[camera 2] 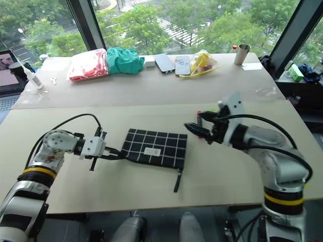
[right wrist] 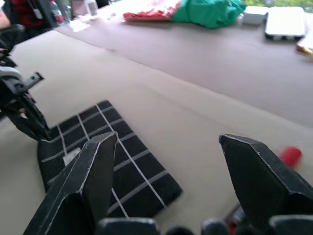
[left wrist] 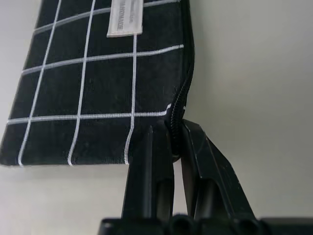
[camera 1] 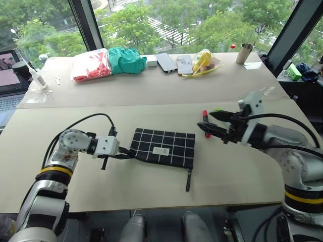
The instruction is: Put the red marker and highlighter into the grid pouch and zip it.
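Note:
The grid pouch (camera 1: 164, 147) lies flat near the middle of the table, its black zipper strap (camera 1: 189, 180) trailing toward the front edge. My left gripper (camera 1: 128, 155) is shut on the pouch's left end, and the left wrist view shows its fingers (left wrist: 154, 161) pinching the zipper edge of the fabric (left wrist: 98, 83). To the right of the pouch, my right gripper (camera 1: 211, 123) hangs open and empty above the table. The red marker (camera 1: 205, 114) lies just behind it, partly hidden by the fingers. A green tip of the highlighter (camera 1: 218, 108) peeks out beside it.
The back table holds a red bag (camera 1: 91, 64), a green cloth (camera 1: 126, 59), phones (camera 1: 166, 62), a yellow bag (camera 1: 204, 61) and a metal cup (camera 1: 245, 53). A white bottle (camera 1: 36, 76) and a laptop (camera 1: 7, 80) sit far left.

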Motion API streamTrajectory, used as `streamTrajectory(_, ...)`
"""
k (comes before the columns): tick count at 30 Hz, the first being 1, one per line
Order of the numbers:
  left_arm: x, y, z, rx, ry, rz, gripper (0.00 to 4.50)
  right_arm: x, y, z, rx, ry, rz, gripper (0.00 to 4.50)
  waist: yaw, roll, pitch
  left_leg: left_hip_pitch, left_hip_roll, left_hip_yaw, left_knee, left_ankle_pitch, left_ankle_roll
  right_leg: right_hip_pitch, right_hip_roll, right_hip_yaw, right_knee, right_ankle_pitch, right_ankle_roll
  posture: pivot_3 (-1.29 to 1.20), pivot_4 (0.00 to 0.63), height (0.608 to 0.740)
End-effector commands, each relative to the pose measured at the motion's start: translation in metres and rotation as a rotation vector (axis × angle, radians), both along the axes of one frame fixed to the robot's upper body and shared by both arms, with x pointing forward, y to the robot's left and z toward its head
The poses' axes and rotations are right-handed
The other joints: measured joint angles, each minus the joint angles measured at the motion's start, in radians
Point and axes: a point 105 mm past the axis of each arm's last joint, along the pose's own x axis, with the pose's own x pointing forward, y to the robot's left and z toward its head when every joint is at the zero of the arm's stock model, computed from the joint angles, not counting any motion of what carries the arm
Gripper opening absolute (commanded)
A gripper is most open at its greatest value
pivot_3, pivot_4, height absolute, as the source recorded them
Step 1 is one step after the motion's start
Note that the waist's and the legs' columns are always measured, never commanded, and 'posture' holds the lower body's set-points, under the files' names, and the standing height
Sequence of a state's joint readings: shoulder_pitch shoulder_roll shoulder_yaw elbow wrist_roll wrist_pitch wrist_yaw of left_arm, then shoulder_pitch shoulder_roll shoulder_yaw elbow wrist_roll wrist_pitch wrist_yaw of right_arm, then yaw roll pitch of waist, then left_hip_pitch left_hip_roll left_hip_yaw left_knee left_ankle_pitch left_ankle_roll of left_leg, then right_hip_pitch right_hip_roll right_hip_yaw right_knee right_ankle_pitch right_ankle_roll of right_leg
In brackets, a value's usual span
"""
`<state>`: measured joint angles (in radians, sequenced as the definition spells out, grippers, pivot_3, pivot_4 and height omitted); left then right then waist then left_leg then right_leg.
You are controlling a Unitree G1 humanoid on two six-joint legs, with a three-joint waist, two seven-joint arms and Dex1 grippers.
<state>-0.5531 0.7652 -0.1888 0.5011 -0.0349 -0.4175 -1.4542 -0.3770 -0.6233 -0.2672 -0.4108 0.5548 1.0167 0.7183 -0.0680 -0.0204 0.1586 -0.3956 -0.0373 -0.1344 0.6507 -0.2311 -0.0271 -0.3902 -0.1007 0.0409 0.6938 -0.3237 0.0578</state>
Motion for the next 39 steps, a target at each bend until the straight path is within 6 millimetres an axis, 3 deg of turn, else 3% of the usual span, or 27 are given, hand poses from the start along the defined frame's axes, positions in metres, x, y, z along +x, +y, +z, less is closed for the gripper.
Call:
streamTrajectory(1, -0.003, -0.005, 0.002, -0.022, 0.008, 0.100, 0.00, -0.017, 0.003, 0.003, -0.009, 0.020, 0.026, 3.58, 0.000, 0.001, 0.000, 0.001, 0.000, 0.001, 0.000, 0.000, 0.000, 0.000, 0.000, 0.000, 0.000, 0.000, 0.000, 0.00, 0.150, 0.740)
streamTrajectory(5, -0.004, -0.016, 0.018, -0.119, 0.009, 0.198, 0.00, -0.031, 0.009, -0.014, -0.063, 0.082, 0.068, 3.58, 0.004, 0.001, 0.001, 0.001, 0.001, 0.001, -0.001, 0.000, 0.000, 0.000, 0.001, 0.001, 0.000, 0.000, 0.000, 0.00, 0.150, 0.740)
streamTrajectory(11, -0.007, -0.024, 0.027, -0.161, 0.035, 0.337, 0.00, -0.054, 0.043, -0.049, -0.115, 0.214, 0.218, 3.58, 0.008, 0.001, 0.001, 0.000, 0.001, 0.001, 0.000, 0.000, 0.000, 0.001, 0.001, 0.001, -0.002, 0.000, 0.000, 0.00, 0.150, 0.740)
streamTrajectory(15, -0.017, -0.036, 0.029, -0.219, 0.090, 0.364, 0.00, -0.034, 0.045, -0.073, -0.193, 0.263, 0.117, 3.58, 0.007, 0.001, 0.001, 0.000, 0.001, 0.001, 0.000, 0.000, 0.000, 0.001, 0.001, 0.001, -0.002, 0.000, 0.000, 0.00, 0.150, 0.740)
streamTrajectory(23, -0.019, -0.035, 0.023, -0.185, 0.106, 0.425, 0.00, 0.006, 0.038, -0.070, -0.217, 0.243, -0.035, 3.58, 0.018, 0.001, 0.001, 0.000, 0.001, 0.001, -0.001, 0.000, 0.000, 0.001, 0.001, 0.002, -0.003, 0.000, 0.000, 0.00, 0.150, 0.740)
streamTrajectory(29, -0.012, -0.031, 0.024, -0.199, 0.097, 0.483, 0.00, 0.004, 0.034, -0.072, -0.229, 0.272, -0.034, 3.58, 0.026, 0.001, 0.001, -0.001, 0.001, 0.001, -0.001, 0.000, 0.000, 0.001, 0.001, 0.002, -0.005, 0.000, 0.000, 0.00, 0.150, 0.740)
streamTrajectory(39, -0.011, -0.052, 0.039, -0.319, 0.121, 0.467, 0.00, 0.018, 0.052, -0.071, -0.214, 0.241, -0.044, 3.58, 0.024, 0.001, 0.001, -0.001, 0.001, 0.001, -0.001, 0.000, 0.000, 0.000, 0.001, 0.001, -0.005, 0.000, 0.000, 0.00, 0.150, 0.740)
